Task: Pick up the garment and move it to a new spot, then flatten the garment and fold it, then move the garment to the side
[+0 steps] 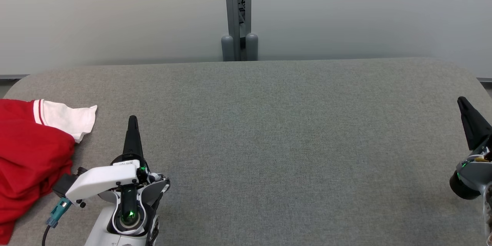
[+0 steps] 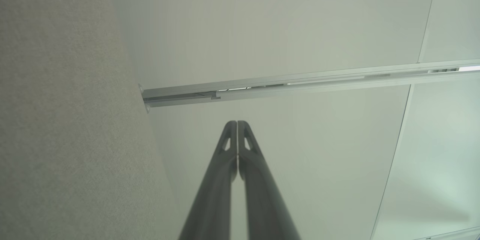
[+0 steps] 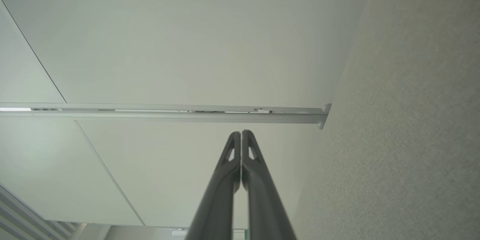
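Observation:
The garment (image 1: pixel 29 150) is a red piece with a white sleeve edged in red stripes. It lies crumpled at the far left of the grey table (image 1: pixel 269 130), partly cut off by the head view's edge. My left gripper (image 1: pixel 133 121) stands just right of it, shut and empty, fingers pointing toward the far wall. In the left wrist view its fingers (image 2: pixel 237 125) meet at the tips. My right gripper (image 1: pixel 463 103) is at the table's right edge, also shut with nothing in it, as the touching tips of my right gripper (image 3: pixel 241 135) show.
A grey post (image 1: pixel 238 15) with two rounded feet stands behind the table's far edge against a pale wall. The table's corners are rounded. Both wrist views look along the felt surface toward the wall panels.

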